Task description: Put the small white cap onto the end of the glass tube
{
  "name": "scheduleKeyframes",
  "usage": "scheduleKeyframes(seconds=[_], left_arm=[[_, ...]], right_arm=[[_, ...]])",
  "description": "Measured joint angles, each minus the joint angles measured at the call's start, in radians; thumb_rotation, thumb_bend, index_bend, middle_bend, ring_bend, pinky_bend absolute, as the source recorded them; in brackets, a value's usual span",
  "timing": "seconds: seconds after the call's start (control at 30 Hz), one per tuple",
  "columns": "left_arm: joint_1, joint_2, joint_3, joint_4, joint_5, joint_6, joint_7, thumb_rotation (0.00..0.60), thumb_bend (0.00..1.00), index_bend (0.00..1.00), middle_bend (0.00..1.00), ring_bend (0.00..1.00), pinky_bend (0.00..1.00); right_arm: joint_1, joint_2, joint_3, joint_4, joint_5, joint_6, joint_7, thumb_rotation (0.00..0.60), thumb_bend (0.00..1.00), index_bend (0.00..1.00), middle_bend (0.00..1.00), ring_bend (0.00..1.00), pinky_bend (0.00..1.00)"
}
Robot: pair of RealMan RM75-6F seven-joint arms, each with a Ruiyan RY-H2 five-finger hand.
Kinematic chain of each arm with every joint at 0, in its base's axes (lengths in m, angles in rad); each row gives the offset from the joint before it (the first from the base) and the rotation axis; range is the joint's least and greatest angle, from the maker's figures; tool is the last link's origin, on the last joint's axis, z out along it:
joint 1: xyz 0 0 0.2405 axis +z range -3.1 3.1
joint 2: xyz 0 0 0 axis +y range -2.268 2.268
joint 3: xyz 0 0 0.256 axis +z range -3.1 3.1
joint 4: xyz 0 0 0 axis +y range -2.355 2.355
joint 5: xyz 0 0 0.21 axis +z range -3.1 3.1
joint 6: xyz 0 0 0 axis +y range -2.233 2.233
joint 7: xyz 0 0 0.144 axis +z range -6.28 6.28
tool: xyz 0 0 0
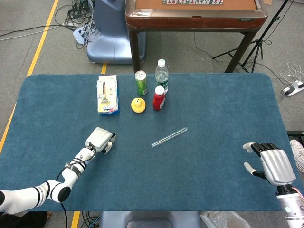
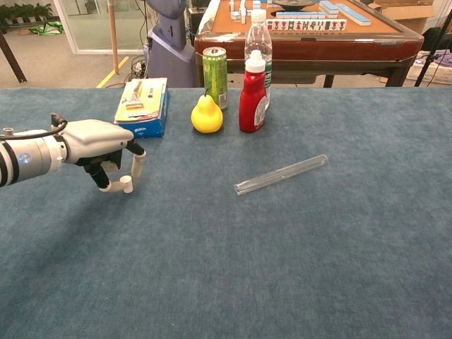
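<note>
Blue-carpeted table (image 1: pixel 213 104); grey floor, wooden mahjong table (image 1: pixel 194 14) behind. Far edge: box (image 1: pixel 107 94), green can (image 1: pixel 141 82), yellow pear (image 1: pixel 138 105), red bottle (image 1: pixel 159 98), water bottle (image 1: pixel 162 74). Glass tube (image 1: pixel 169 137) lies mid-table, untouched. Left hand (image 2: pixel 106 148) low, fingers curled, small white cap (image 2: pixel 127 183) seemingly at fingertips. Right hand (image 1: pixel 271 164) well apart, fingers spread, holding nothing.

**Silver-backed hands on white arms**

The left hand (image 2: pixel 106 145) is seen with a smooth silver-grey back shell, black at the finger hinges and white at the fingertips. Its wrist is formed by a white cylinder bearing a small blue round mark, and a black cable is looped over it. The right hand (image 1: pixel 271 161) is built alike: grey ribbed back, black finger segments, white tips, above a white forearm.
</note>
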Motion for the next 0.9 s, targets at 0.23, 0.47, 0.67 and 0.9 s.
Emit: scheduleKeyframes(seconds=[0.23, 0.47, 0.67, 0.9], left_arm=[[0.006, -0.005, -0.006, 0.012, 0.009, -0.006, -0.006, 0.600, 0.29, 0.48, 1.00, 1.00, 1.00], [0.010, -0.008, -0.013, 0.021, 0.016, -0.012, -0.010, 0.600, 0.29, 0.50, 1.00, 1.00, 1.00], [0.014, -0.010, -0.017, 0.026, 0.026, -0.015, -0.018, 0.600, 0.29, 0.53, 1.00, 1.00, 1.00], [0.022, 0.017, -0.027, 0.004, 0.042, 0.002, -0.029, 0.600, 0.29, 0.54, 1.00, 1.00, 1.00]], right_arm=[[0.002, 0.000, 0.000, -0.002, 0.003, -0.005, -0.002, 0.600, 0.24, 0.38, 0.45, 0.44, 0.40], [0.003, 0.002, 0.001, -0.006, 0.003, -0.006, -0.006, 0.600, 0.24, 0.38, 0.45, 0.45, 0.40], [0.002, 0.002, 0.001, -0.009, 0.002, -0.004, -0.008, 0.600, 0.24, 0.38, 0.46, 0.45, 0.40], [0.014, 0.000, 0.004, -0.010, -0.008, -0.015, -0.011, 0.600, 0.24, 0.38, 0.46, 0.45, 0.41]])
